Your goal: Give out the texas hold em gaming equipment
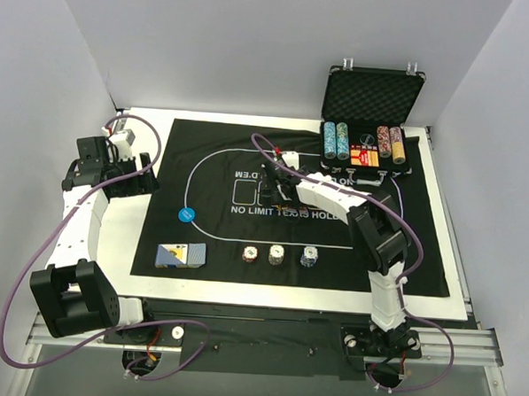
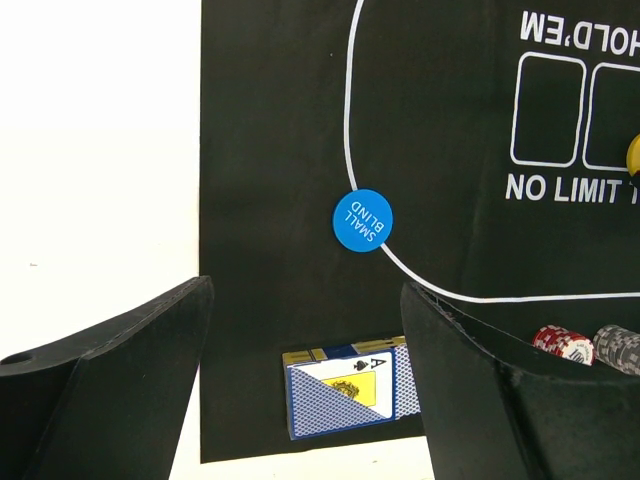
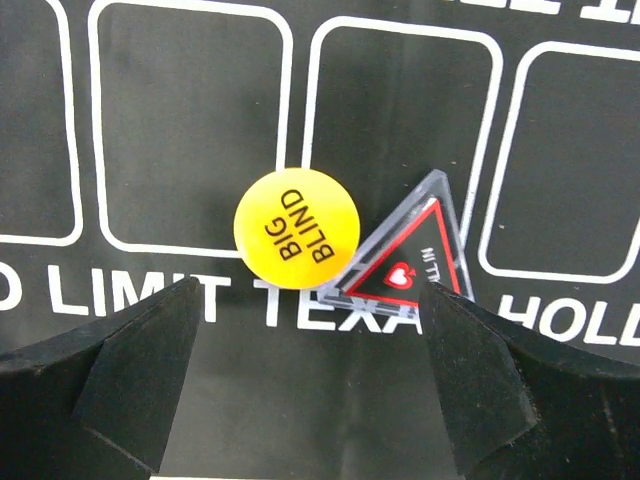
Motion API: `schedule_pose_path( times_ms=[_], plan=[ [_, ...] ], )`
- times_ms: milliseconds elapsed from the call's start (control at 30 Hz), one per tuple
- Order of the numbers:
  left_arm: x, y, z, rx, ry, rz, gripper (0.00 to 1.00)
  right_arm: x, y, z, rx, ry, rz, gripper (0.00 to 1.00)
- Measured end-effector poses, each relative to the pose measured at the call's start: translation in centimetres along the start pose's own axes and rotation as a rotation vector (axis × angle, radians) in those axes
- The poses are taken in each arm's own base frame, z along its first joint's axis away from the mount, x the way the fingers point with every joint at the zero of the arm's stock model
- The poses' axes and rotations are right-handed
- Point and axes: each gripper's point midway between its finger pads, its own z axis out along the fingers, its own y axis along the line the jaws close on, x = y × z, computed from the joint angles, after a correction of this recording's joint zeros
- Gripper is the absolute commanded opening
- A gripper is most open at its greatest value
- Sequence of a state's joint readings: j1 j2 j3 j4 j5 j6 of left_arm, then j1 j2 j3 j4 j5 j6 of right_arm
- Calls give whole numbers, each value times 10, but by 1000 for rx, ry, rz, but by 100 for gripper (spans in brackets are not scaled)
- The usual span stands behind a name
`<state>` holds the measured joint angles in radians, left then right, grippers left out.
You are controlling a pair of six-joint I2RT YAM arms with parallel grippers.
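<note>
Yellow disc, hidden overhead, lies just ahead of right gripper, spread wide.

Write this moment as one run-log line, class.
left tool open, empty | right tool open over yellow round Big Blind disc beside clear triangular plastic marker | blue round Small Blind disc on black felt mat

A black printed felt mat is lying flat across the white table; a black foam-lined case is standing open at its far right corner.
</note>
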<state>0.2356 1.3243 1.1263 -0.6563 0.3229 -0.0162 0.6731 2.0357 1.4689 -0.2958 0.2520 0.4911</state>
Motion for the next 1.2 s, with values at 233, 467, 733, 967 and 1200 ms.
schedule_pose_path(
  times_ms=[233, 467, 733, 967, 1200],
  plan=[
    [2, 0, 0, 0, 7, -1, 91, -1, 11, 17, -11, 18, -24, 79],
    [2, 0, 0, -1, 9, -1, 92, -11, 21, 21, -37, 1, -19, 73],
    [2, 1, 0, -1, 10, 18, 92, -7, 18, 27, -27, 11, -15, 70],
    [2, 1, 0, -1, 10, 21, 92, -5, 15, 29, -33, 0, 13, 68],
    [2, 1, 0, -1, 9, 22, 92, -4, 14, 29, -41, -23, 27, 59]
  ],
)
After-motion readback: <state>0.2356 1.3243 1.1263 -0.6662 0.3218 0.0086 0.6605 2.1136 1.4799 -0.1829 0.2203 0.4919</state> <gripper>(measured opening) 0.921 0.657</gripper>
